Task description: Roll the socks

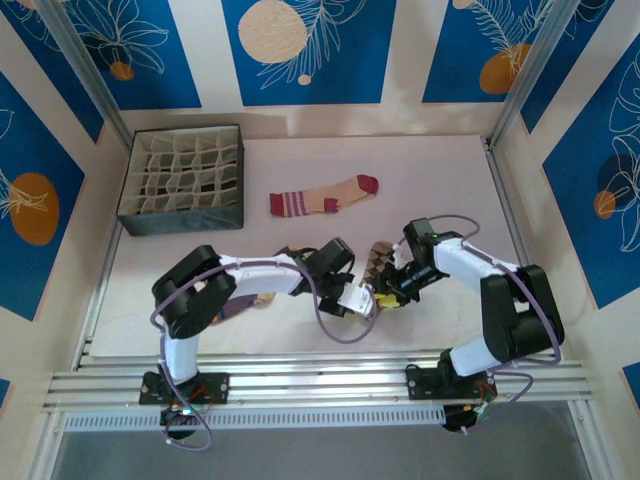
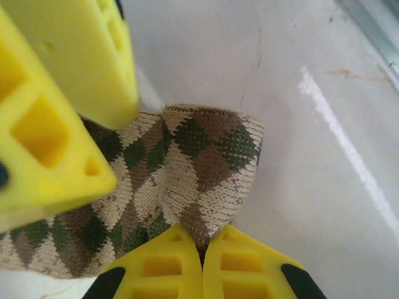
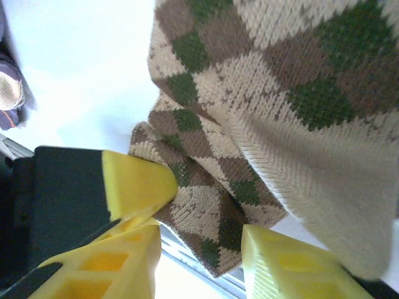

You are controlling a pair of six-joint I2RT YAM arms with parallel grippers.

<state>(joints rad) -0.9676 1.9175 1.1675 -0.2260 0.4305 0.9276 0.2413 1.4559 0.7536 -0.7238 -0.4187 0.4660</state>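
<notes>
The brown-tan argyle sock (image 1: pixel 380 260) lies bunched near the table's middle front, between the two grippers. My left gripper (image 2: pixel 202 240) is shut on a folded edge of that argyle sock (image 2: pixel 206 162). My right gripper (image 3: pixel 199 240) stands open, its jaws either side of a hanging corner of the argyle sock (image 3: pixel 249 118) without pinching it. In the top view the left gripper (image 1: pixel 367 298) and right gripper (image 1: pixel 394 287) almost touch. The tan sock with dark-red toe and striped cuff (image 1: pixel 325 197) lies flat further back. The purple sock (image 1: pixel 245 300) peeks out under my left arm.
A grey fabric organizer box (image 1: pixel 185 215) with many small cells stands at the back left. Aluminium rails (image 1: pixel 320 380) run along the near table edge, and metal posts stand at the back corners. Bare white tabletop (image 1: pixel 450 190) lies to the back right.
</notes>
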